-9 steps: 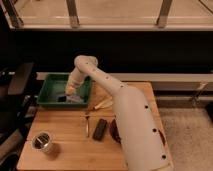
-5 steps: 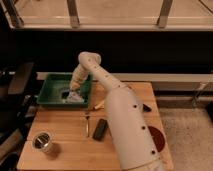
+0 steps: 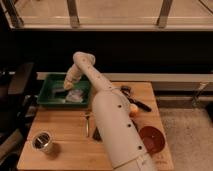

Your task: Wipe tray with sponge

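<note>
The claw [image 3: 68,85] hangs over the shallow green rectangular plastic tray [image 3: 52,93], just above the small pale sponge [image 3: 75,95]; whether it is open or closed, I cannot tell.

Arm: we saw 1 white arm [image 3: 112,125] rising from the lower edge of the view, its thick lower link leaning up and toward the view's left.
Elbow: we found the elbow [image 3: 83,59] sharply bent, the arm's highest point.
Forearm: the forearm [image 3: 75,72] sloped down and leftward from that bend.
Gripper: we saw the gripper [image 3: 68,85] at the forearm's end, pointing down, below and left of the bend.
</note>
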You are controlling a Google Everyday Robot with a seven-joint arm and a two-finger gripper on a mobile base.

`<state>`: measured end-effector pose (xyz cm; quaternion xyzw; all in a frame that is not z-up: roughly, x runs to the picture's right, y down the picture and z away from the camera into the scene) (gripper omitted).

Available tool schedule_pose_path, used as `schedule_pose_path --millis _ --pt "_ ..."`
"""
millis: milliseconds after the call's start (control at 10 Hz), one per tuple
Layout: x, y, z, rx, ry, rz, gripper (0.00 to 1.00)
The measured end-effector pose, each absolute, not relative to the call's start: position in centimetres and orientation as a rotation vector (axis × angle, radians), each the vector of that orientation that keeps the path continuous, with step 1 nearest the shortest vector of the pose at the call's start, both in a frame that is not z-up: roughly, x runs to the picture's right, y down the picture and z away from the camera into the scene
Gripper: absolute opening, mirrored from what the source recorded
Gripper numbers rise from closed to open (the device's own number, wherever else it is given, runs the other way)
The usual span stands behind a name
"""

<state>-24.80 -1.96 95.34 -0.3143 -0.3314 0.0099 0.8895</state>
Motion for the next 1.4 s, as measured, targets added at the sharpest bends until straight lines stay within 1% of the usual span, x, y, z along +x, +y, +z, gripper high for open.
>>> schedule_pose_path --millis 400,600,800,1100,1400 --pt "-22.9 0.5 92.7 -0.68 -0.674 0.034 0.0" --pt "-20.3 -0.1 93.1 -0.676 -0.634 0.058 0.0" --pt "-19.4 -1.5 94.5 -0.671 -0.613 0.069 0.0" --pt "-21.2 -3.7 96.4 -0.659 -0.643 0.048 0.0" --pt "-25.3 -3.3 96.0 -0.669 -0.709 -0.012 0.0"
